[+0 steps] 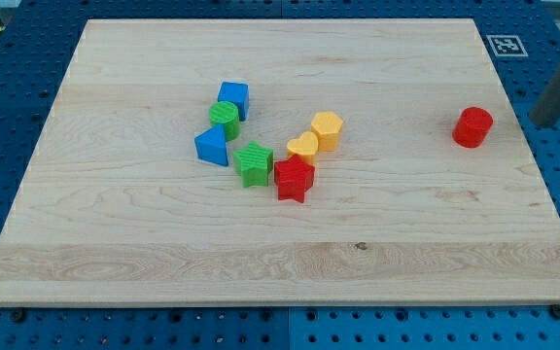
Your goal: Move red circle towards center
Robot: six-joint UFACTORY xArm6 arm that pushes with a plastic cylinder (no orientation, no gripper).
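The red circle (472,127) is a short red cylinder standing alone on the wooden board (144,233), near the view's right edge. My tip (544,122) is the lower end of a dark rod that comes in from the view's upper right. It is to the right of the red circle, apart from it, just past the board's right edge.
A cluster sits left of the board's middle: a blue cube (232,98), green circle (225,117), blue triangle (212,146), green star (254,163), red star (294,179), yellow heart (302,147) and yellow hexagon (327,129). A black-and-white marker (507,45) lies at the top right.
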